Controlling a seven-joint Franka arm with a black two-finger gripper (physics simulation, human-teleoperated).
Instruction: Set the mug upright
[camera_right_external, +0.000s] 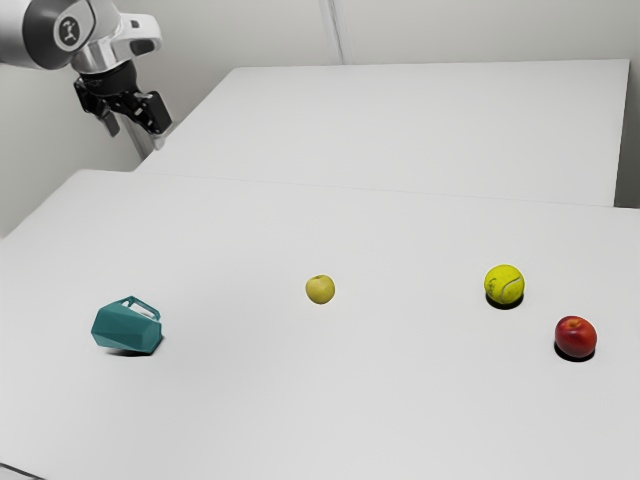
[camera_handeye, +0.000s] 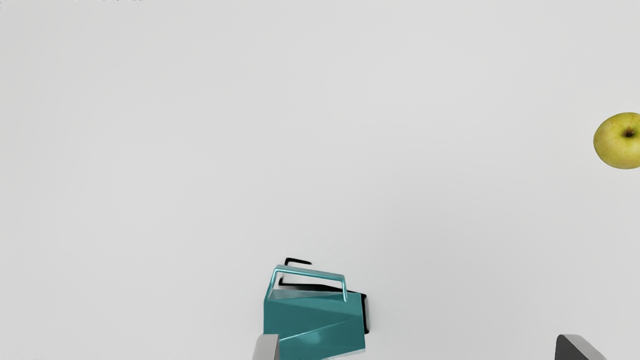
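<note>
mug (camera_right_external: 127, 328): 1
apples: 2 total, 1 yellow apple (camera_right_external: 320, 290) + 1 red apple (camera_right_external: 576, 337)
tennis ball (camera_right_external: 504, 284): 1
round items: 3, both apples plus ball
all items: 4, across 3 kinds

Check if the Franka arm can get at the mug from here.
Probably yes. The end effector is open, empty and raised, and the mug lies on its side with no object against it; the yellow apple sits well clear.
</note>
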